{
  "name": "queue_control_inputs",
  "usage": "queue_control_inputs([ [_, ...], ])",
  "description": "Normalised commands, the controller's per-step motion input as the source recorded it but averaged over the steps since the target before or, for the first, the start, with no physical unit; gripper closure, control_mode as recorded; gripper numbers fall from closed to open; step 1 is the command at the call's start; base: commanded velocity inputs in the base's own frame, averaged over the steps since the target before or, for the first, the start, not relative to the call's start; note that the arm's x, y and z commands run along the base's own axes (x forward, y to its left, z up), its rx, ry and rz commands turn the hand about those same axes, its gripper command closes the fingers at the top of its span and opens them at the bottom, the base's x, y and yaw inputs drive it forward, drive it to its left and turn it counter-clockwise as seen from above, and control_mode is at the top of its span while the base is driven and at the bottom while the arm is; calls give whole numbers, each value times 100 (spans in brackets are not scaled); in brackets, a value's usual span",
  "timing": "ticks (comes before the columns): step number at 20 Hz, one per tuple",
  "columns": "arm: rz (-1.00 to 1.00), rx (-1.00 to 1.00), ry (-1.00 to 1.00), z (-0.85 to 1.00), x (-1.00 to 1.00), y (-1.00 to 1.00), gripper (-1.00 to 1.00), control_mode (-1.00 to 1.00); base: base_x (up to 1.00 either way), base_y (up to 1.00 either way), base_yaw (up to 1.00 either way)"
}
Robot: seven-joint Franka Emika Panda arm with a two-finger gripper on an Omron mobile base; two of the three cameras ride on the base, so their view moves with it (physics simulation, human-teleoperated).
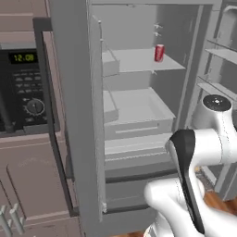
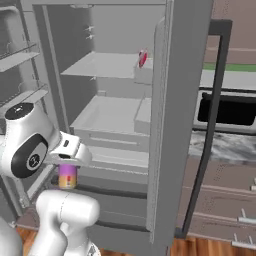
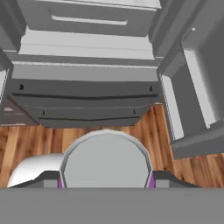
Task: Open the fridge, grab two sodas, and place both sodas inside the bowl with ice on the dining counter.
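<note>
Fridge: smooth matte grey, tall and box-shaped, both doors standing wide open, with flat pale shelves and shallow drawer fronts inside. A dark vertical bar handle runs down the open door in the right base view.

Sodas, two counted. One red can, a small cylinder with white marking, stands upright on the upper shelf toward its right end, well apart from the arm. One purple can, cylindrical with a pale flat top, sits below the white hand in front of the lower drawers.

Claw: partly open, its two dark fingers pressed against opposite sides of the purple can, which it holds upright. In the hand view the can's round grey top lies between the tips, with a sliver of magenta at each side.

Surroundings: a black microwave with a lit clock and one dial stands left of the fridge. Brown cabinet drawers sit beneath it. A marbled worktop lies to the right. The floor is orange-brown wood planking. The open door shelves flank the arm on both sides.
</note>
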Motion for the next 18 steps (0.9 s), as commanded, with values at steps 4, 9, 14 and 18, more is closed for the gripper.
queue_control_inputs([
  [4,0,0,0,0,0,0,100,100,-72,27,-22],
  [9,0,0,0,0,0,0,100,100,-74,17,-32],
  [14,0,0,0,0,0,0,100,100,-76,10,-39],
  [18,0,0,0,0,0,0,100,100,-74,0,-43],
])
